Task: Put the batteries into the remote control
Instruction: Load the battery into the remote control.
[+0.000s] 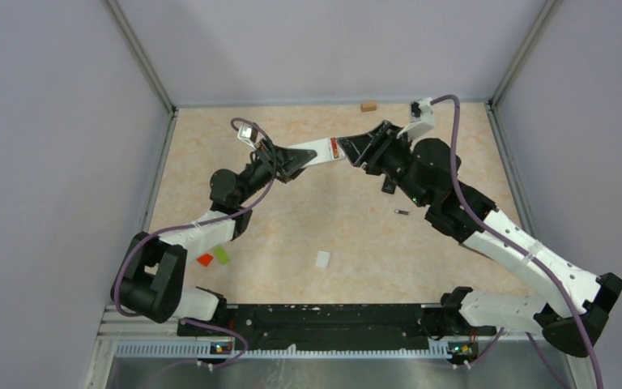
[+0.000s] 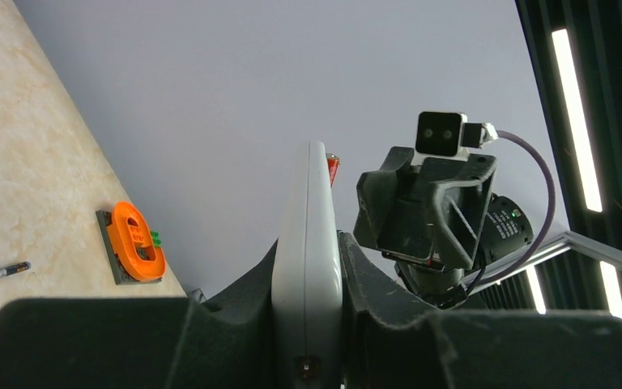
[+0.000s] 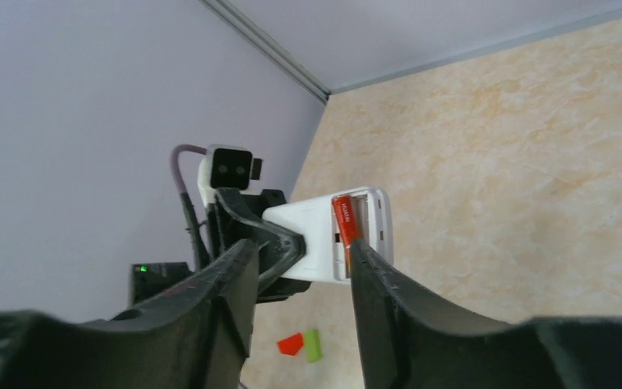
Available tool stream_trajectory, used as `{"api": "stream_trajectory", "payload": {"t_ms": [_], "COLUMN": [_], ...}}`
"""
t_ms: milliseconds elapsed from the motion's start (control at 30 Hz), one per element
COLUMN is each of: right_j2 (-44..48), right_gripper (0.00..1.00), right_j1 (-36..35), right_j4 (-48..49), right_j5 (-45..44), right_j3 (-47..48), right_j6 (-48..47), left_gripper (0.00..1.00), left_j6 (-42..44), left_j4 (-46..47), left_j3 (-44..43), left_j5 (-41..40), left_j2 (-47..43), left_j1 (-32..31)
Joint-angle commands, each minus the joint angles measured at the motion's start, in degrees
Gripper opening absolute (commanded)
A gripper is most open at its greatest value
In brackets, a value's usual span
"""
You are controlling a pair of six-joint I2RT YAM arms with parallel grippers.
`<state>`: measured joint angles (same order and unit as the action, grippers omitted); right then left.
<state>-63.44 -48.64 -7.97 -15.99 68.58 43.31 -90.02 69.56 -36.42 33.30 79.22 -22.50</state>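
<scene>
Clenching the remote (image 2: 306, 203) between its two pads, the left claw (image 2: 308, 251) is holding it edge-on and lifted off the table (image 1: 332, 235), running up the middle of the left wrist view. In the top view the remote is spanning the gap between the two claws in the upper middle of the frame, with the left claw (image 1: 290, 161) at its left end and the right claw (image 1: 356, 147) at its right end. A red battery (image 3: 345, 220) is sitting in the open bay at the remote's end, in the centre of the right wrist view; its red tip is also peeking past the remote's upper edge in the left wrist view. The right claw (image 3: 301, 247) is standing released, its fingers (image 3: 381, 300) parted on either side of that end. The finger on the right of the frame is lying just beside the battery, and whether it is touching I cannot tell. A second battery (image 1: 402, 213) is lying loose on the table, right of centre in the top view. A small white piece (image 1: 322, 259) is resting at lower centre, and a red block (image 1: 205, 259) and a lime block (image 1: 223, 254) are lying side by side at lower left. An orange block (image 1: 368, 105) is sitting by the far wall at the top
</scene>
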Motion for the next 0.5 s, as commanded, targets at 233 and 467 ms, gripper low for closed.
{"api": "stream_trajectory", "payload": {"t_ms": [233,467], "right_j2": [6.5,5.3], "right_gripper": [0.87,0.89], "right_j1": [-0.4,-0.4], "right_j4": [7.4,27.2], "right_j5": [-0.9,0.9], "right_j3": [-12.4,-20.7], "right_j6": [18.7,26.9], "left_gripper": [0.00,0.00], "left_j6": [2.8,4.8], "left_j4": [3.0,1.3], "left_j3": [-2.1,-2.0], "left_j5": [-0.3,0.7], "left_j2": [-0.7,-1.5], "left_j1": [-0.2,-0.2]}}
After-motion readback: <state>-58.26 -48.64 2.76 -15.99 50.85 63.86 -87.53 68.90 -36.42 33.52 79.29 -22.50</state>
